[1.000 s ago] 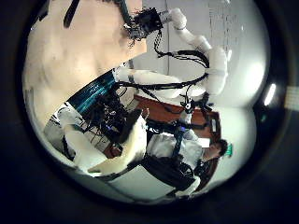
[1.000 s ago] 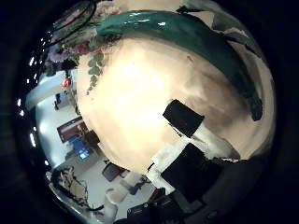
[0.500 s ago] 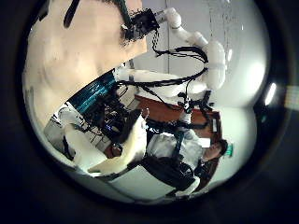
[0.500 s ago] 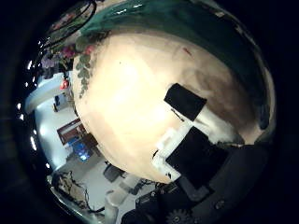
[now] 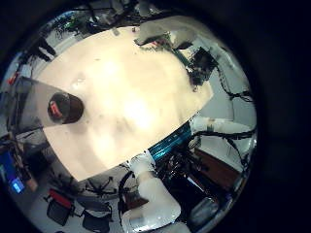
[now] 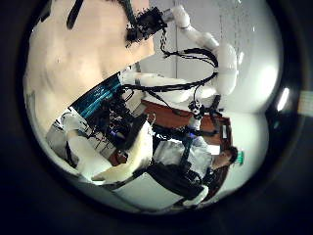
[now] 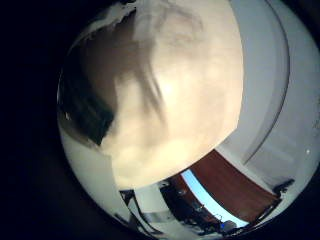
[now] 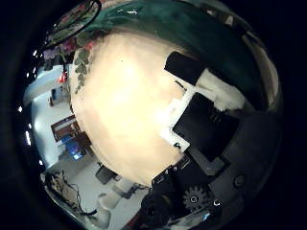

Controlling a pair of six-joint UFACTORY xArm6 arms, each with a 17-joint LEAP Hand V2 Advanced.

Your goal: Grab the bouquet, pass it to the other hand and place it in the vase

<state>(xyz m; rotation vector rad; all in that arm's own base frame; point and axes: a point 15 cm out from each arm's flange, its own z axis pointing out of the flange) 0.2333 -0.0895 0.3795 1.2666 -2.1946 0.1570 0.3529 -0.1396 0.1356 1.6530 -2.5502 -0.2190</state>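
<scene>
Hovering over the table, a hand, fingers unclear; no legible writing.

**Four palm cameras, one pale surface**

All four views come from the hands' palms; there is no outside view here.

The left little-finger-side camera looks down from well above on the surface, taking in most of it, with a dark vase near one edge and the other arm at the far side.

The left thumb-side camera faces more outward: a strip of the same surface, that arm, and the room beyond.

The right thumb-side camera sits nearer the surface, its own fingers reaching in, with flowers at the edge.

The right little-finger-side camera is close, showing the surface and a wall.
</scene>
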